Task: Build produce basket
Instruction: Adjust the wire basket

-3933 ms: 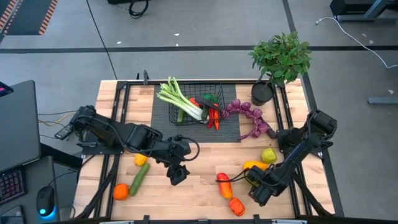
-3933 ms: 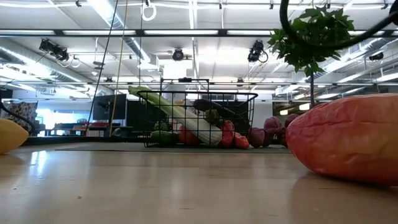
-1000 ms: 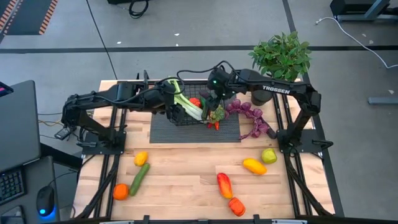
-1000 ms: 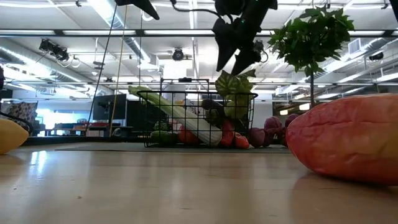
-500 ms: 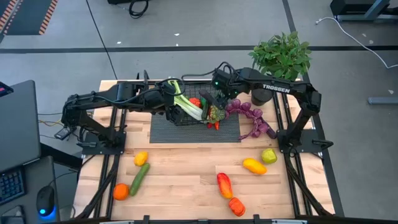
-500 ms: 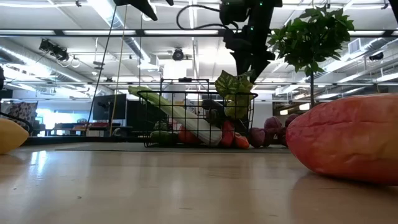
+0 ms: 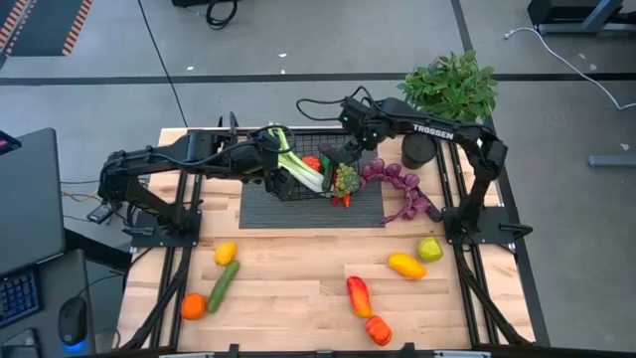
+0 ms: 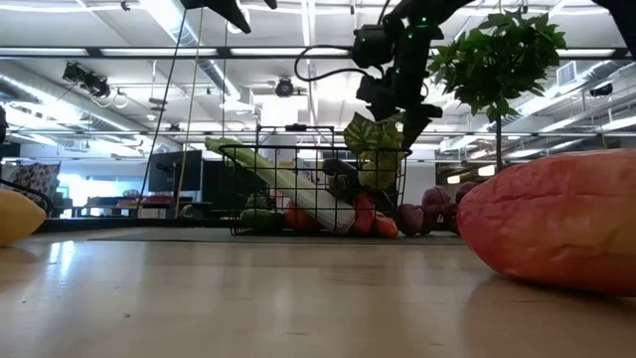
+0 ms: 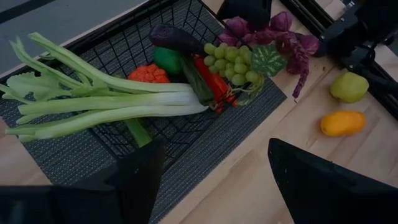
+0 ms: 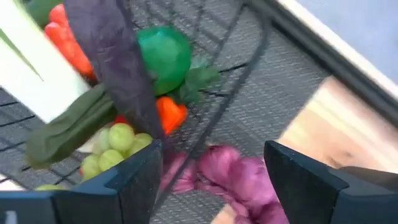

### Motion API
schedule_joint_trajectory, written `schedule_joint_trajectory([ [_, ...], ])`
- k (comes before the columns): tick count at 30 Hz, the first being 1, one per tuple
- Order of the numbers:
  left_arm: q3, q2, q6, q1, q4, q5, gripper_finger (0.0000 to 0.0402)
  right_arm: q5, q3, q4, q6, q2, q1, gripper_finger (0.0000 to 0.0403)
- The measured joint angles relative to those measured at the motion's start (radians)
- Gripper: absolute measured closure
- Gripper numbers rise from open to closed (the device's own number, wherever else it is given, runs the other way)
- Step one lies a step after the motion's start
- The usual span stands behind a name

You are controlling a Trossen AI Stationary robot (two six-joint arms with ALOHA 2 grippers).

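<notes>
Small rectangular black wire-mesh basket [image 7: 310,164] sits on a dark woven mat [image 7: 258,207] at the far middle of the wooden table [image 7: 298,288], holding a long pale-green leek [image 9: 106,106], a bunch of green grapes [image 9: 235,62], a dark purple eggplant [image 9: 174,37] and orange-red pieces. Right gripper [image 7: 350,149] hovers above the basket's right end, fingers spread, nothing between them; left gripper [image 7: 273,177] hangs at its left end, fingers likewise apart and empty. Purple vegetables [image 7: 397,184] lie just right of the basket; yellow, green, orange and red toy produce lies scattered on the near boards.
</notes>
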State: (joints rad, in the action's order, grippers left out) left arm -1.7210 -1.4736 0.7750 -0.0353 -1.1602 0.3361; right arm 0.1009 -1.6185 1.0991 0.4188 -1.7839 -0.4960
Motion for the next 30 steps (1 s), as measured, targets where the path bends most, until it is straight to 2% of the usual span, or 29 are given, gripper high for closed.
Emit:
schedule_joint_trajectory([
  [8, 0.0, 0.0, 0.01, 0.0, -0.025, 0.0, 0.0111, -0.077, 0.058, -0.006, -0.001, -0.023, -0.004, 0.0124],
  [13, 0.0, 0.0, 0.018, 0.0, -0.031, 0.0, 0.0111, -0.133, 0.079, 0.008, -0.014, -0.023, 0.001, 0.0147],
  [26, 0.0, 0.0, 0.016, 0.0, -0.031, 0.0, 0.0111, -0.144, 0.079, -0.003, -0.001, -0.023, 0.048, 0.0301],
  [30, 0.0, 0.0, 0.014, 0.007, -0.03, 0.0, 0.0111, -0.15, 0.078, -0.008, 0.029, -0.022, 0.057, 0.0337],
])
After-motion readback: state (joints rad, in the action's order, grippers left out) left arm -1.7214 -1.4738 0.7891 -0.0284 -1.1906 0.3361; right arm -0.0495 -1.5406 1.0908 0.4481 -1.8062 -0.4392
